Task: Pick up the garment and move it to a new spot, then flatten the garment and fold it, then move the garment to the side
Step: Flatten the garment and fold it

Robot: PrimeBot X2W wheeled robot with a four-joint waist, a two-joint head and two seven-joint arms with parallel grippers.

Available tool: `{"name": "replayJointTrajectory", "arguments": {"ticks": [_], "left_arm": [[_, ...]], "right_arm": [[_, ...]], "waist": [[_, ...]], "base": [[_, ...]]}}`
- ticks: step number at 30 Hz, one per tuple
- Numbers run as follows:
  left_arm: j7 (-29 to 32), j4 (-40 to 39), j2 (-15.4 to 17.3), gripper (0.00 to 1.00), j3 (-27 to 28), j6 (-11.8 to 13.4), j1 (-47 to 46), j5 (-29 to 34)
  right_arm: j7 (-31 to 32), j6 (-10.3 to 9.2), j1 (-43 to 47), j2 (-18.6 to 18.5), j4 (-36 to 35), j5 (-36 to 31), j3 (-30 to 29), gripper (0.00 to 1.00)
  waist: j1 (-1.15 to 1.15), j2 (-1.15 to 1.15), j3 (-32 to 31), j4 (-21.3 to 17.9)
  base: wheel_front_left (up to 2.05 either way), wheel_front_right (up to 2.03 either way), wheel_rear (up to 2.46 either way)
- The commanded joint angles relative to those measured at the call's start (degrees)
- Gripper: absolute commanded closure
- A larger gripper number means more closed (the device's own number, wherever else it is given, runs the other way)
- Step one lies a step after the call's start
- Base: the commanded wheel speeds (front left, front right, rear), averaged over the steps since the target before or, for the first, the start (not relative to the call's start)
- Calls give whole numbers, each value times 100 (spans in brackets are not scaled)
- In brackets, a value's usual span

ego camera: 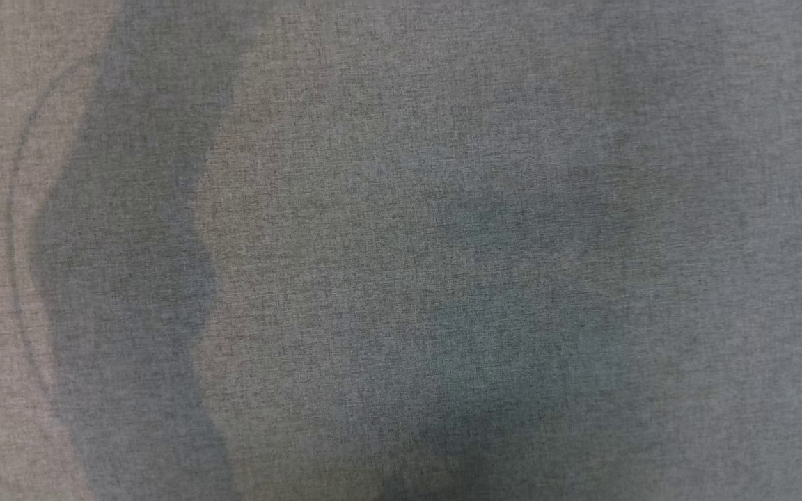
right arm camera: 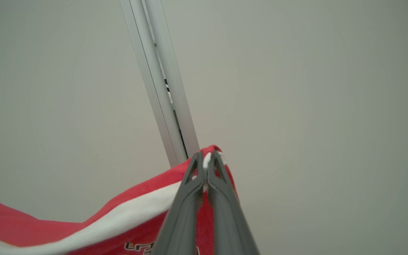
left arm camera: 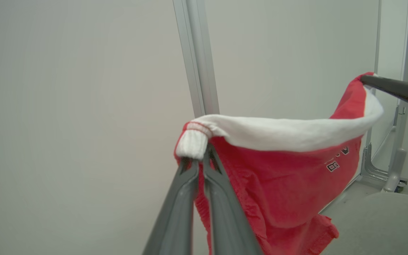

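The garment is red with a white band and small dark lettering, and it hangs in the air, stretched between both grippers. In the left wrist view my left gripper is shut on one end of it, at a white ribbed cuff. The right gripper pinches the other end at the upper right of that view. In the right wrist view the right gripper is shut on a red and white corner of the garment, which drops away to the lower left.
The head view looks down on a grey cloth-covered surface with soft shadows across it. Behind the garment stand a pale wall and a metal frame post. A metal stand base sits on the floor at the right.
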Motion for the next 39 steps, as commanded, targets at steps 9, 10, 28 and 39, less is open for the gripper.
{"name": "replayJointTrajectory", "arguments": {"ticks": [9,10,28,39], "left_arm": [[-513,72,104,100,-428,-6,661,-503],[-601,28,139,100,-504,-6,825,-522],[-984,-2132,609,100,15,531,5285,-598],[-985,-2912,825,100,-95,608,7513,-164]], "right_arm": [[-318,2,724,30,-88,459,421,100],[-350,2,905,3,-162,528,501,100],[-606,2,5350,-593,-2223,1169,808,100],[-607,1,7783,-708,-2958,987,262,100]], "waist": [[0,0,-135,-53],[0,0,-202,-62],[0,0,-1672,-130],[0,0,-2390,6]], "base": [[0,0,0],[0,0,0],[0,0,0],[0,0,0]]}}
